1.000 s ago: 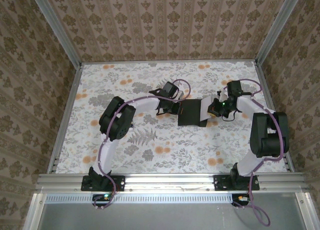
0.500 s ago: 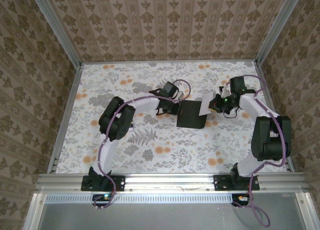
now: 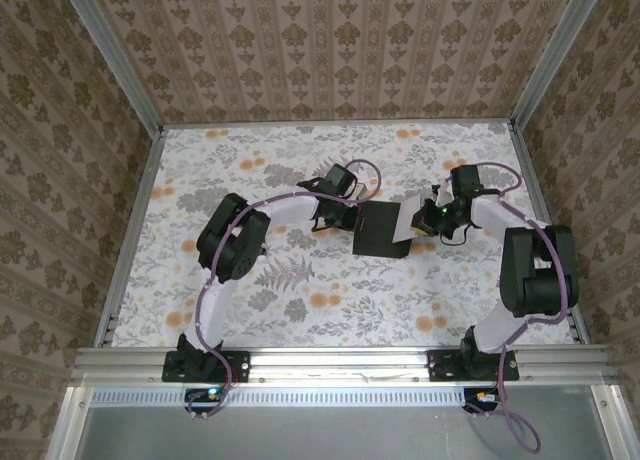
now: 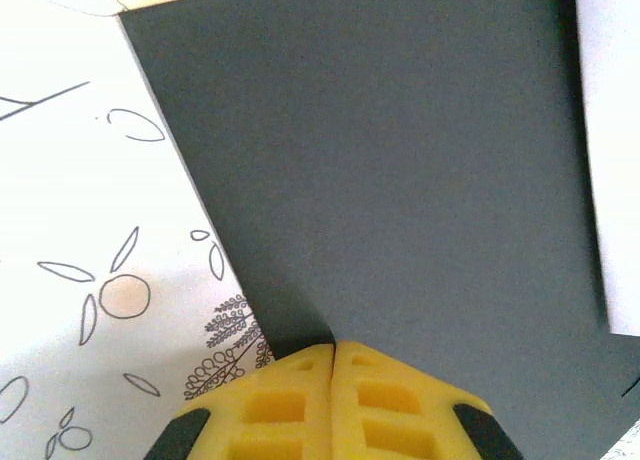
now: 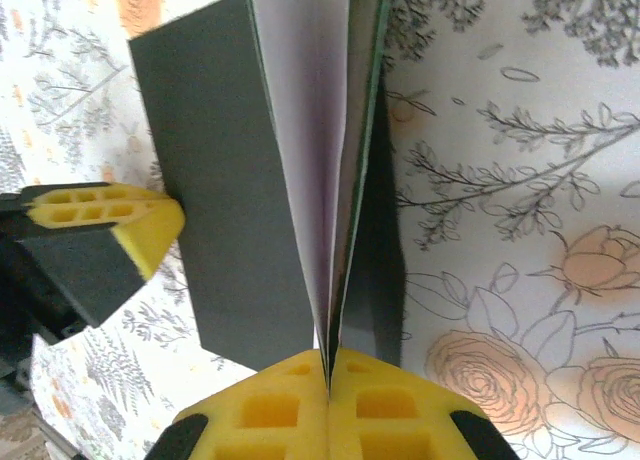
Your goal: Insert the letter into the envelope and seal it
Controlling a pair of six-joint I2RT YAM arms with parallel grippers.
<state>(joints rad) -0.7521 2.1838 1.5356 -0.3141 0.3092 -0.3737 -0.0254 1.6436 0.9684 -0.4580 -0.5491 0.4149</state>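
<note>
The move turns on the line between the two grippers, which runs left to right across the middle of the top view. The envelope lies flat on the flowered table at centre frame. The left gripper has its fingers together, pressing down on the envelope near its left edge. The right gripper is clamped on the letter just right of the envelope, so the right arm is the one nearer the letter.

From the right gripper, the envelope lies to the left of the frame. The letter's long axis runs across that line, roughly along the envelope's right edge.

The letter is thin white paper with a dark green border. In the right wrist view it stands tilted up from the pads and looks folded double. It touches the envelope's right side, with a dark strip on its far side — whether an envelope layer or shadow, I cannot tell. The envelope is plain matte black and not yet sealed.
</note>
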